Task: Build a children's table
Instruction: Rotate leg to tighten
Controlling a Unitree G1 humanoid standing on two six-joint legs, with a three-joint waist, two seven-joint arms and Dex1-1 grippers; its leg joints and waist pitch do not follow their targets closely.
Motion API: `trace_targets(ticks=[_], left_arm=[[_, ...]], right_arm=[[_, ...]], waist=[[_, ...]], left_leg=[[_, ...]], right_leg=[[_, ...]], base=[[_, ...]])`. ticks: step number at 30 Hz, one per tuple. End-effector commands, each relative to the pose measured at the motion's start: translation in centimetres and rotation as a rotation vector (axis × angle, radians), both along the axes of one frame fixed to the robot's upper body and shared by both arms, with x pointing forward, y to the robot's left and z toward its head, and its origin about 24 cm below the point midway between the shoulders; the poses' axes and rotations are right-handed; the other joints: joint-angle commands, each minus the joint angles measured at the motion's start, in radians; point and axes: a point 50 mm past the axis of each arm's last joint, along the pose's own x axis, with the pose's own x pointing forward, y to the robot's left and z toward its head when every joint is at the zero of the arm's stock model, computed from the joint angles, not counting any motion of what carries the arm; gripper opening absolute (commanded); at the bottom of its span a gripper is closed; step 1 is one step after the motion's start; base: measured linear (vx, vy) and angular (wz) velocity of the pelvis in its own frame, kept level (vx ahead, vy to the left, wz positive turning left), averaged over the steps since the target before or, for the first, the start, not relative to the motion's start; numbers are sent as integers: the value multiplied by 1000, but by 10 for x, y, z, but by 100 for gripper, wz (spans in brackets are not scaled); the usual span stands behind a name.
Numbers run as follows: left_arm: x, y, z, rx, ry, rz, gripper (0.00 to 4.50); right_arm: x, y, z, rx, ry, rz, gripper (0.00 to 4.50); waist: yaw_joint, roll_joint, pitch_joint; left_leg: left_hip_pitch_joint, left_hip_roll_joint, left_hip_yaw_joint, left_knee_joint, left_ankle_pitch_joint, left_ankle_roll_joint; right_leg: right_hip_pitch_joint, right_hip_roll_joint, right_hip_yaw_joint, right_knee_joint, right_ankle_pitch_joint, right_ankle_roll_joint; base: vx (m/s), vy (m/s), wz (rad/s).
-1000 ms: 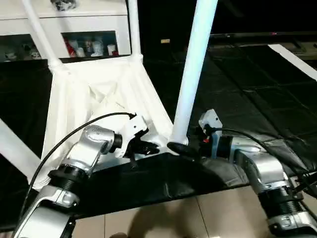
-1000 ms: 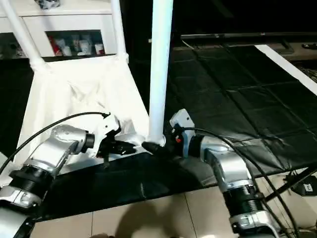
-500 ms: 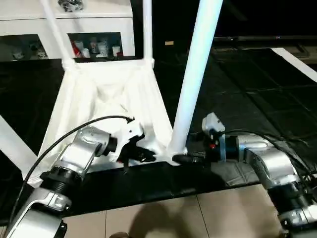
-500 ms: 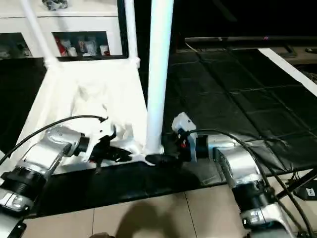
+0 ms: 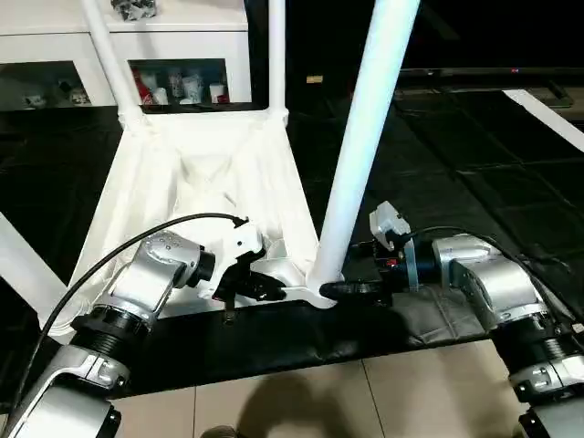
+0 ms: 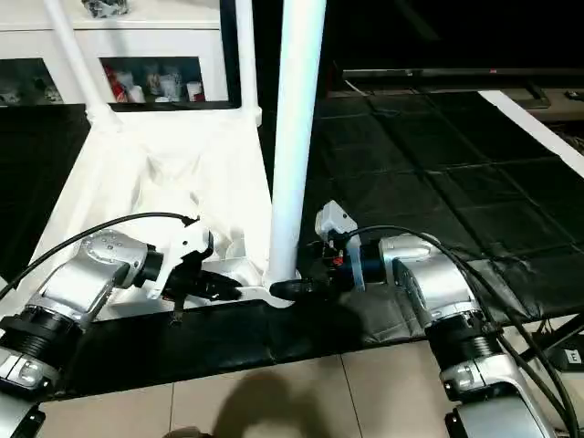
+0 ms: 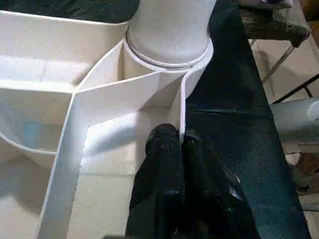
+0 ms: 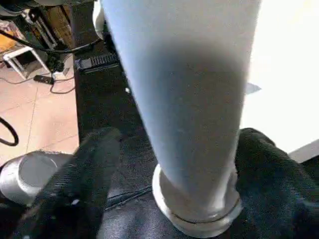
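Assembly status: the children's table [image 5: 205,173] lies upside down on the black-covered bench [image 5: 438,164], ribbed underside facing up, with its near right corner just in front of me. Three legs already stand in their sockets at the far left, far right and near left corners, and the fourth leg [image 5: 365,137] rises from the near right corner socket [image 7: 167,55]. My left end effector [image 7: 174,149] has its fingers pressed together on the thin upright rim of the tabletop just beside that socket, pinning the corner. My right end effector [image 8: 164,164] sits at the base of the fourth leg with one finger [image 8: 84,169] on either side of it; the fingers stand apart, and I cannot tell whether both pads touch the leg. Compared with a second ago, the right wrist has turned and the right fingers have come in towards the leg from a wider spread, while the leg base stands in the socket, as it already did then. The left grip is unchanged. I judge this to mean the last leg is entering its seating phase: the next action is to close on the leg and press or twist it home while the left end effector resists the reaction. Risk: if the leg leans, as its slight tilt suggests, it may bind in the socket.
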Motion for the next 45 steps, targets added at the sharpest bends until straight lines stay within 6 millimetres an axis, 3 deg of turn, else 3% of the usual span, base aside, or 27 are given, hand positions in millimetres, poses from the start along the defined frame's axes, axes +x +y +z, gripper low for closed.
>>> trace_targets(ticks=[1,5,6,16,36,45], left_arm=[[4,-12,19,-48,-62,-63,0],[4,-12,19,-50,-63,-62,0],[4,-12,19,-50,-63,-61,0],[5,-11,19,-54,-61,-57,0],[6,-11,20,-56,-69,-42,0],[8,-14,18,-61,-71,-25,0]], right_arm=[[-2,6,1,11,3,62,333],[-1,6,1,13,6,70,316],[-1,6,1,13,6,72,291],[-2,7,-1,15,13,90,214],[-2,7,-1,19,3,93,200],[-6,8,-3,43,2,81,200]], waist=[[-6,-9,-73],[-5,-10,-73],[-6,-10,-73],[-5,-9,-74],[-5,-9,-75],[-2,1,-77]], left_leg=[[10,27,1,-62,-164,46],[11,27,1,-62,-165,44],[10,27,0,-62,-165,44],[10,27,1,-61,-155,48],[10,26,1,-59,-156,48],[11,26,-1,-59,-168,42]], right_leg=[[60,-58,53,-65,-278,-177],[59,-58,54,-66,-286,-174],[60,-58,54,-65,-283,-174],[60,-57,53,-61,-259,-185],[61,-56,54,-60,-256,-186],[63,-55,52,-60,-228,-199]], base=[[0,0,0],[0,0,0],[0,0,0],[0,0,0],[0,0,0],[0,0,0]])
